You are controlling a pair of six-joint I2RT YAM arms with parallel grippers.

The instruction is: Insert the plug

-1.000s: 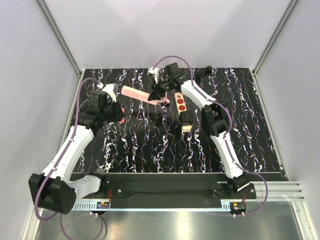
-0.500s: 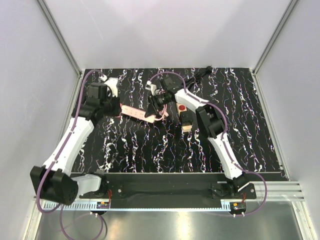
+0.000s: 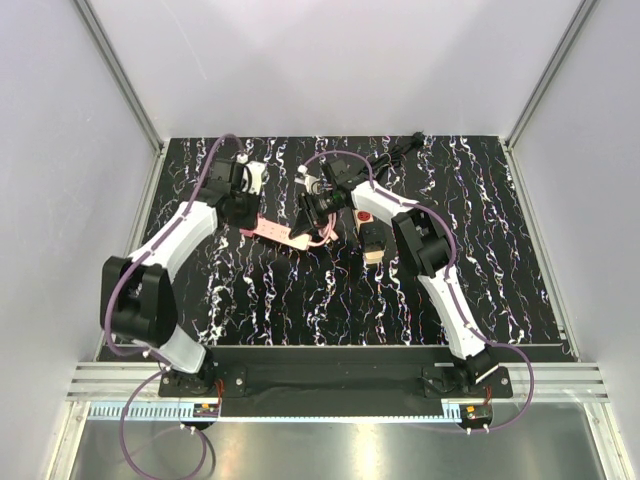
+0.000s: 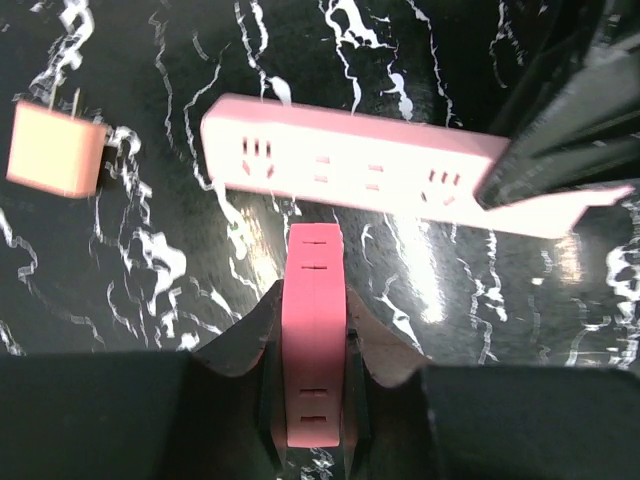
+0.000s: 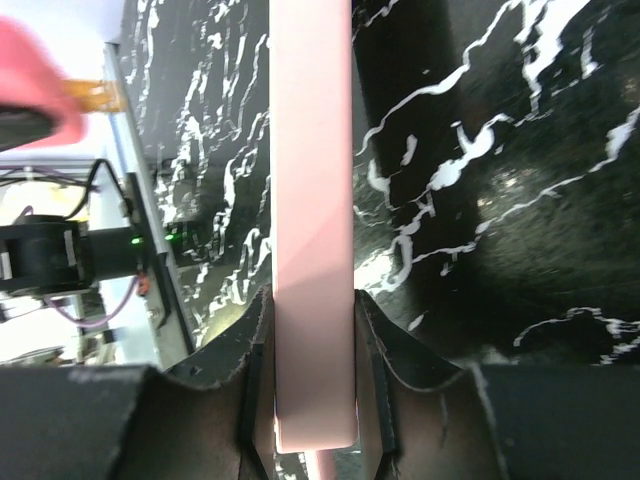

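As I judge it, the step in hand is to bring the plug to a socket of the strip and press it in. The left fingers (image 4: 313,310) are clenched on the pink plug (image 4: 314,350), one finger on each side. Its pins show only as a blur in the right wrist view, so I cannot tell which way they face. The right fingers (image 5: 312,335) are clamped on the end of the pink strip (image 4: 380,178), so they can brace it.

To do this well, I think the plug should first be lined up with one socket, its pins square to the slots. Only then should it be pushed straight in, with no sideways slide. The right fingers should hold the strip firm against the push, otherwise it may tip or slip on the table (image 3: 500,260). A tilted plug would probably jam at the slot edges.

In the left wrist view the strip lies across at 12 o'clock from the plug, near it but parted by a thin dark gap. Its socket face is toward the camera. The two middle sockets are straight ahead of the plug, and the three-slot sockets are at 11 and 1 o'clock. The right fingers show at 2 o'clock, on the strip's end. A pale cube (image 4: 55,150) with two pins lies on the table at 10 o'clock, apart from the strip. In the top view the left fingers are at 10 o'clock of the strip and the right fingers at 2 o'clock.
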